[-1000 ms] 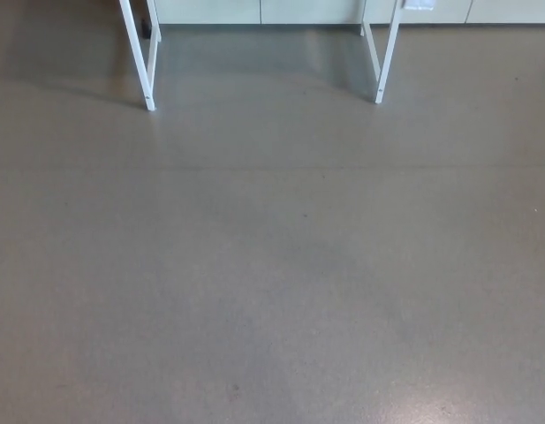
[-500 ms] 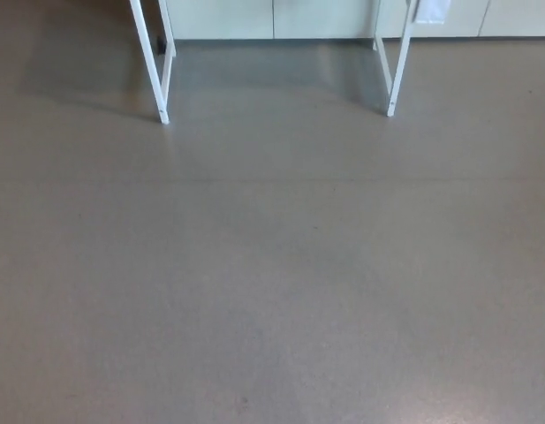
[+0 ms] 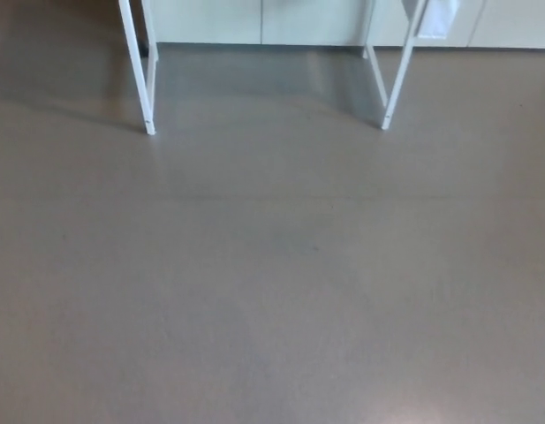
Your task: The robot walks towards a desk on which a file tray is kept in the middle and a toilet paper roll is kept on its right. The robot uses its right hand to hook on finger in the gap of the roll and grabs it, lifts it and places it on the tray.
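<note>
Only the table's 2 white leg frames (image 3: 140, 71) stand on grey floor (image 3: 272, 283); neither robot hand shows, the roll unseen.

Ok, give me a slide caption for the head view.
Approach: two white metal desk legs stand on the grey-brown floor; no tray, roll or hand in view.

Head view, looking down ahead of the robot. No part of the robot's body shows at this moment: neither of its 2 arms enters from the left or right edge, and neither hand is in view. Arm pose, wrist angle and finger state therefore cannot be read for the left or the right side.
</note>
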Controlling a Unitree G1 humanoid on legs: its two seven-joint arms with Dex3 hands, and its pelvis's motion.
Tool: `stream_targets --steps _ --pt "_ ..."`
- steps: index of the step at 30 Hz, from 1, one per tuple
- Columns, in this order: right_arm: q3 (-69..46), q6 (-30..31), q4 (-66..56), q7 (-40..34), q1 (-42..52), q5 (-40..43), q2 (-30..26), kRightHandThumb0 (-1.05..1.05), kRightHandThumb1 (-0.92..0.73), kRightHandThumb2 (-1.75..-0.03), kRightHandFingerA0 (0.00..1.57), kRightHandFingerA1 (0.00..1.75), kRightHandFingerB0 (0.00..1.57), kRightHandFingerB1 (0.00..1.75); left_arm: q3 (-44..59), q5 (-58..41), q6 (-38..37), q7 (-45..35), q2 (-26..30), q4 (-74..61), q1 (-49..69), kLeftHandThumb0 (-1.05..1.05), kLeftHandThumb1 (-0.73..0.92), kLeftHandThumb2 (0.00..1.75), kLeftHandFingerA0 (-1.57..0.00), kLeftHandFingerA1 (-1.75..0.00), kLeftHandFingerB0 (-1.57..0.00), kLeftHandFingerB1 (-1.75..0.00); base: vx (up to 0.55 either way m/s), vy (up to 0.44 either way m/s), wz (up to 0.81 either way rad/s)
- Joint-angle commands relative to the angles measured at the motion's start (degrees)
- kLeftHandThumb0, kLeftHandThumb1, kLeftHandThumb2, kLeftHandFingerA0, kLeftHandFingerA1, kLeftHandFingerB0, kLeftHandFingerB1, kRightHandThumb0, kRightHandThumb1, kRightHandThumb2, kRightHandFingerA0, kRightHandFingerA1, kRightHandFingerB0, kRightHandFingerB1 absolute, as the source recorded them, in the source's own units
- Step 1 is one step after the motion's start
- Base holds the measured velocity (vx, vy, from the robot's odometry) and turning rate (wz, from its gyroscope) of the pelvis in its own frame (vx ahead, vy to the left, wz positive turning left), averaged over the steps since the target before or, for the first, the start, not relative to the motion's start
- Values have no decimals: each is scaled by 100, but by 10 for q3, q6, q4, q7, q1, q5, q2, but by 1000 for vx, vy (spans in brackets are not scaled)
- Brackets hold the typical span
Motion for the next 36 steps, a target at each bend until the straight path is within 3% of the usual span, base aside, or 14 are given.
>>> stream_targets --steps 1,4,5,6,12,13,19,20,21,24,26,27,32,36 --pt "-6 -3 -1 0 -1 8 -9 -79 -80 -66 13 29 0 10 0 -3 -16 -8 3 5 -2 -79 30 109 -57 -92 -4 -65 310 -165 16" --pt "-5 -1 -1 0 -4 8 -10 -79 -80 -66 13 29 0 10 2 -5 -13 -8 3 7 -6 -79 33 111 -53 -90 -2 -63 356 -214 36" --pt "-5 -1 -1 0 -4 8 -10 -79 -80 -66 13 29 0 10 -1 -2 -12 -7 4 5 -6 -102 68 75 -58 -100 -33 -85 413 -163 91" --pt "-5 -1 -2 0 -4 8 -10 -79 -80 -66 13 29 0 10 -5 1 -11 -5 5 3 -5 -64 39 111 -47 -82 -8 -62 391 -163 63" --pt "-5 -1 -2 0 -4 8 -10 -79 -80 -66 13 29 0 10 1 -5 -13 -6 4 4 -4 -70 33 109 -53 -87 -8 -64 310 -83 4" --pt "-5 -1 -2 0 -4 8 -10 -79 -80 -66 13 29 0 10 -2 -1 -13 -3 4 4 -5 -102 68 74 -60 -101 -35 -86 328 23 -9" --pt "-4 0 -1 0 -6 7 -11 -79 -80 -66 13 29 0 10 1 -6 -9 -6 4 0 -2 -64 40 111 -46 -80 -8 -61 433 117 -25" --pt "-4 0 -1 0 -6 7 -11 -79 -80 -66 13 29 0 10 0 -5 -10 -4 3 2 -3 -100 67 73 -59 -99 -34 -84 537 143 9" --pt "-4 0 0 0 -6 7 -11 -79 -80 -66 13 29 0 10 1 -5 -9 -3 3 3 -4 -68 34 109 -51 -85 -9 -63 518 147 -89" --pt "-3 0 0 0 -6 8 -11 -79 -80 -66 13 29 0 10 1 -4 -7 -1 2 5 -5 -102 66 75 -59 -101 -33 -86 507 151 -11" --pt "-3 -1 0 0 -6 8 -11 -79 -80 -66 13 29 0 10 -14 9 -16 0 5 3 -2 -105 57 115 -65 -95 -37 -81 432 108 1" --pt "28 -58 28 -36 -5 -32 -16 -100 -80 -119 0 19 2 5 -15 9 -13 6 4 4 -4 -105 79 103 -51 -118 -6 -92 379 57 10" --pt "51 -27 28 -36 -16 -44 -23 -98 -82 -121 0 20 0 5 -9 -2 -14 -4 4 -1 -1 -105 54 134 -41 -102 -18 -82 405 -22 16" --pt "35 -41 40 -22 -20 -15 -19 -93 -73 -117 2 12 2 12 2 -10 -8 1 1 2 -10 -105 74 104 -54 -125 -5 -93 547 -35 26"
